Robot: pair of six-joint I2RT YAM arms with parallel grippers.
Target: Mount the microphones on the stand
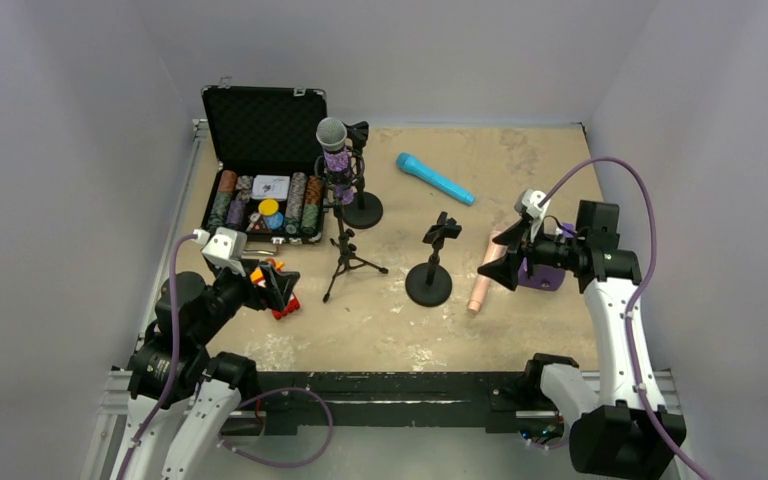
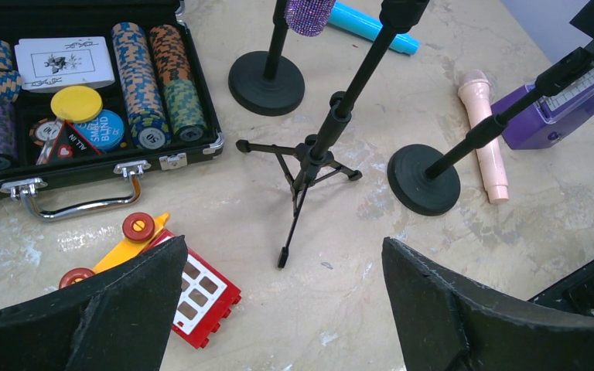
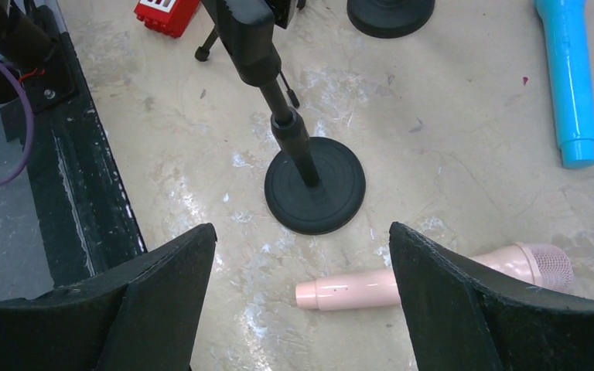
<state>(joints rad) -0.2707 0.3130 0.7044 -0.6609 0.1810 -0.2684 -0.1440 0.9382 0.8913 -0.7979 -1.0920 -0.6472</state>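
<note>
Right gripper (image 1: 508, 265) is hovering with its jaws spread wide and holding nothing, high over the pink mic (image 3: 348, 294), whose middle is passing behind one of the gripper's fingers in the wrist view. That mic is lying flat on the table just beside the round base of the near stand (image 3: 315, 185), tail towards the arms and head pointing away. Left gripper (image 1: 278, 285) is waiting on the other side, equally wide and empty, above a red toy (image 1: 285, 305) in front of an open case (image 1: 260, 150) of chips. Farther back, a purple mic (image 1: 335, 150) is already sitting head-up in a clip, apparently that of the tripod stand (image 1: 345, 255), though a second round-base stand (image 1: 362, 205) is standing close behind it. Farthest off, the blue mic (image 1: 435, 178) is lying loose on the table. Judging from this, the pink mic's pickup is the step in hand. The next move is calling for the right gripper to drop, straddle the handle, close on it, lift it, then tip it upright and press it into the near stand's empty clip (image 1: 442, 228) without knocking the stand over.
</note>
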